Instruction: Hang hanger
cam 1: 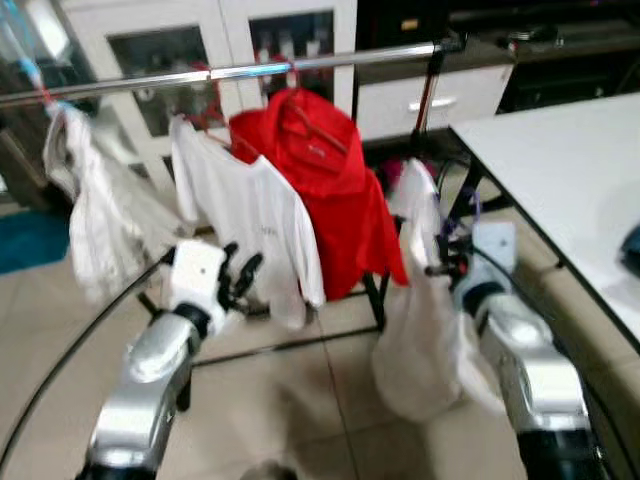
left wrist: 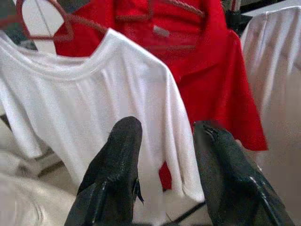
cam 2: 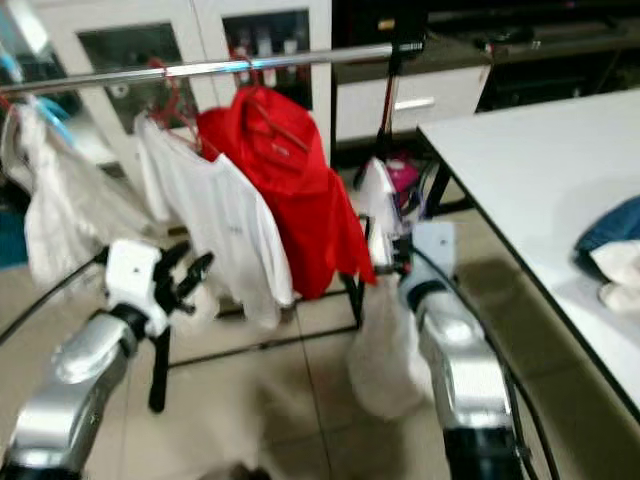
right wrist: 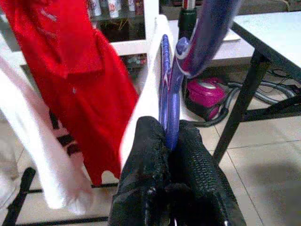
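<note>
The right gripper (right wrist: 170, 141) is clamped on a purple hanger (right wrist: 170, 94) carrying a white garment (cam 1: 425, 330), held low beside the white table (cam 1: 560, 170) and below the silver clothes rail (cam 1: 250, 70). The left gripper (left wrist: 164, 160), fingers spread and empty, points at a white T-shirt (cam 1: 250, 215) hanging next to a red shirt (cam 1: 330, 190) on the rail.

Red shirt (cam 1: 330, 190), white tee (cam 1: 250, 215), purple hanger (right wrist: 168, 94) (plain).
</note>
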Tool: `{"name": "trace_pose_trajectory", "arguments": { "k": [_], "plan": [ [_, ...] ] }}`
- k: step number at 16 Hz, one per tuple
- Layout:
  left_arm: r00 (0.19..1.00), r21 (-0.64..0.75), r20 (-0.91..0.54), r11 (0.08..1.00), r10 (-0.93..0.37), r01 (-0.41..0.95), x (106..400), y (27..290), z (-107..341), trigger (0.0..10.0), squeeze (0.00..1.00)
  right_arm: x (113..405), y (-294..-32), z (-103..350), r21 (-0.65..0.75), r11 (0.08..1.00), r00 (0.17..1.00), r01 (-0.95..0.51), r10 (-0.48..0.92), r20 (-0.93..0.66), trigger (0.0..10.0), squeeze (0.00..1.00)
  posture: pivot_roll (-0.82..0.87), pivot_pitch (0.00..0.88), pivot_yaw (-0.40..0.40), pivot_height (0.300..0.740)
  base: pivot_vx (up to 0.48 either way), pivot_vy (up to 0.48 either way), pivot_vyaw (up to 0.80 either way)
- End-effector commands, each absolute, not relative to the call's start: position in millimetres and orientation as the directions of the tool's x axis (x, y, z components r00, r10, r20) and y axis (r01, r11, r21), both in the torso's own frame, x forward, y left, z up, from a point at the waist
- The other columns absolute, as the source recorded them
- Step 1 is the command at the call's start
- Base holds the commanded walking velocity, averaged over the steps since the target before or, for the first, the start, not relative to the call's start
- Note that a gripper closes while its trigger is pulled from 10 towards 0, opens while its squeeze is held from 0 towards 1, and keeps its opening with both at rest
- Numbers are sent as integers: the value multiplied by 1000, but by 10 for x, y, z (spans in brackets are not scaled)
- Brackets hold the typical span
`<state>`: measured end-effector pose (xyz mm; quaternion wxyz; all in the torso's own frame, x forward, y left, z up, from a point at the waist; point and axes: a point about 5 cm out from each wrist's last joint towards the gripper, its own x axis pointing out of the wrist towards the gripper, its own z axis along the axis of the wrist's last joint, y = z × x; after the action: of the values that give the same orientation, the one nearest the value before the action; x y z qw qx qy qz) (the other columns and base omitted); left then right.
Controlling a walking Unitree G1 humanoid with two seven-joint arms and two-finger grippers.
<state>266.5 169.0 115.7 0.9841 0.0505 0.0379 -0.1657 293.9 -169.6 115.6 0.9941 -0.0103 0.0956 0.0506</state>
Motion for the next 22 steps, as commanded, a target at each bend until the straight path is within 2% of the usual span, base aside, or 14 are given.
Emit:
{"name": "trace_pose_trajectory", "arguments": {
  "k": [1, 5, 7, 9, 13, 18, 20, 22],
  "plan": [
    [937, 88, -87, 934, -339, 346, 2662, 1634, 1166, 10000, 0, 2966, -1783, 1246, -34, 996, 986, -82, 77, -145, 10000, 0, -49, 80, 58, 740, 398, 0, 0],
    [935, 93, -88, 932, -344, 351, 2666, 1635, 1164, 10000, 0, 2975, -1795, 1294, -66, 990, 985, -127, 118, -127, 10000, 0, -50, 82, 58, 740, 402, 0, 0],
    [923, 111, -100, 918, -371, 381, 2653, 1631, 1155, 10000, 0, 2910, -1718, 1361, -79, 949, 947, -306, 295, -125, 10000, 0, -52, 85, 59, 740, 405, 0, 0],
    [903, 155, -115, 891, -413, 427, 2635, 1616, 1163, 10000, 0, 2790, -1676, 1417, -94, 862, 863, -498, 482, -152, 10000, 0, -56, 87, 55, 740, 405, 0, 0],
    [884, 163, -113, 869, -454, 468, 2597, 1576, 1194, 10000, 0, 2717, -1704, 1537, -129, 779, 788, -614, 594, -161, 10000, 0, -60, 89, 44, 740, 400, 0, 0],
    [867, 113, 1, 861, -499, 495, 2558, 1477, 1377, 10000, 0, 2936, -1779, 1724, -272, 853, 893, -446, 443, -76, 10000, 0, -61, 93, 26, 740, 60, 0, 0],
    [842, 95, 79, 845, -533, 526, 2501, 1413, 1489, 10000, 0, 3051, -1798, 1798, -230, 904, 931, -360, 366, -20, 10000, 0, -56, 93, 20, 740, 0, 0, 0],
    [831, 77, 86, 836, -549, 544, 2484, 1388, 1495, 10000, 0, 3119, -1742, 1829, -233, 902, 928, -364, 373, -5, 10000, 0, -57, 92, 23, 740, 0, 0, 0]
  ]
}}
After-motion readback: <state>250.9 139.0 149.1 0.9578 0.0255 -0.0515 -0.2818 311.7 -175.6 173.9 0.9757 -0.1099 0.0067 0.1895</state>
